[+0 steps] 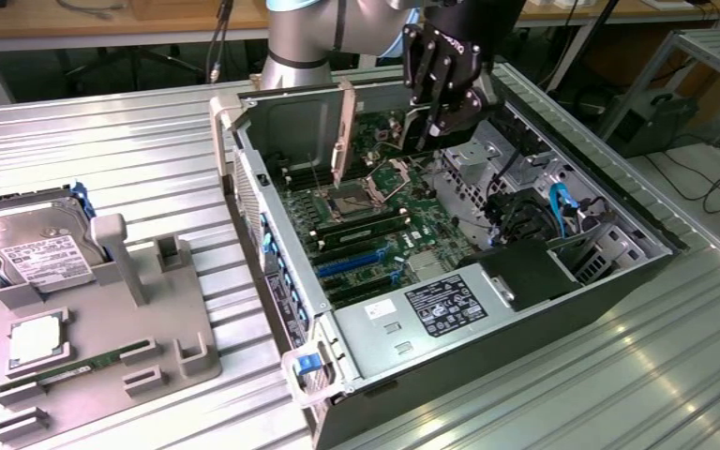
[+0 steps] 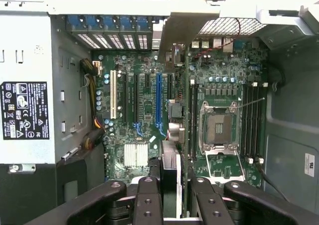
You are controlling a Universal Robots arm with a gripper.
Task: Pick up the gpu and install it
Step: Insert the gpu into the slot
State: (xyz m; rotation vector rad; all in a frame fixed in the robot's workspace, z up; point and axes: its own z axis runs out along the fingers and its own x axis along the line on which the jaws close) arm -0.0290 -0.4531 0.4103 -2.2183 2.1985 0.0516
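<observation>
The gpu (image 2: pixel 171 158) is a thin black card seen edge-on in the wrist view, running between the two black fingers (image 2: pixel 148 200). My gripper (image 2: pixel 169 187) is shut on it. Its pale silvery bracket (image 1: pixel 342 131) points toward the case's rear wall, on the exterior view's left. In the exterior view my gripper (image 1: pixel 438 120) hangs over the far part of the open computer case (image 1: pixel 486 375). It holds the card upright above the motherboard (image 2: pixel 144 110). The card's edge lies alongside the blue expansion slot (image 2: pixel 158 103), between it and the memory slots; I cannot tell whether it touches the board.
The case lies open on its side on a ribbed metal table. Its power supply (image 1: pixel 442 305) with a black label sits at the near end, the bare CPU socket (image 2: pixel 219 128) beside the card. A grey fixture (image 1: pixel 97 366) at the exterior view's left holds a hard drive (image 1: pixel 35 253) and a green memory stick (image 1: pixel 67 370).
</observation>
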